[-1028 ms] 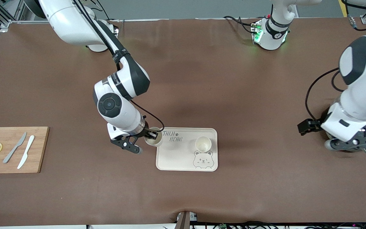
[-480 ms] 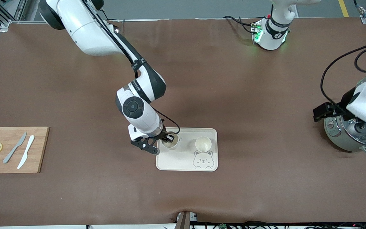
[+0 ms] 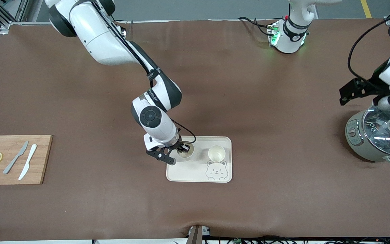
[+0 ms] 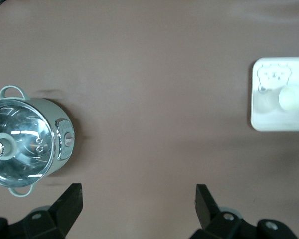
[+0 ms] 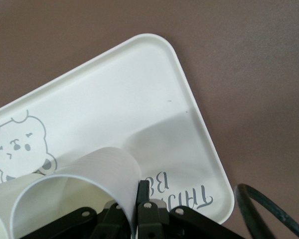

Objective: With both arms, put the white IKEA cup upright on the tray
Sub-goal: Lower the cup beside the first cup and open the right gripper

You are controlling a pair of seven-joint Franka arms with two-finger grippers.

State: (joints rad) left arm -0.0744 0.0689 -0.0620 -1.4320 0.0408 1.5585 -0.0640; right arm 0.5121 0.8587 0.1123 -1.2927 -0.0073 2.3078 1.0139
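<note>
right gripper [image 3: 180, 151] grips the rim of a white plastic cup [image 3: 185, 153], one finger inside the wall, mouth up, over the flat cream rectangular tray with raised rim and bear drawing [image 3: 188, 173], at the part toward the right arm's end. cannot tell if the cup base is touching the tray floor. a second white cup [image 3: 216, 153] already stands upright on the tray, toward the left arm's end, just above the bear face.

judged progress: placement nearly done; left to do is seating, release and a lift clear.

left gripper [image 4: 137, 199] is spread wide, empty, hanging near the grey-green metal pot with glass lid [image 3: 377, 139]; this arm is still rising away from the pot.

room: held cup is inside the tray rim, apart from the second cup. bare tray floor lies nearer the front camera. wooden cutting board [image 3: 39, 159] is well apart.
</note>
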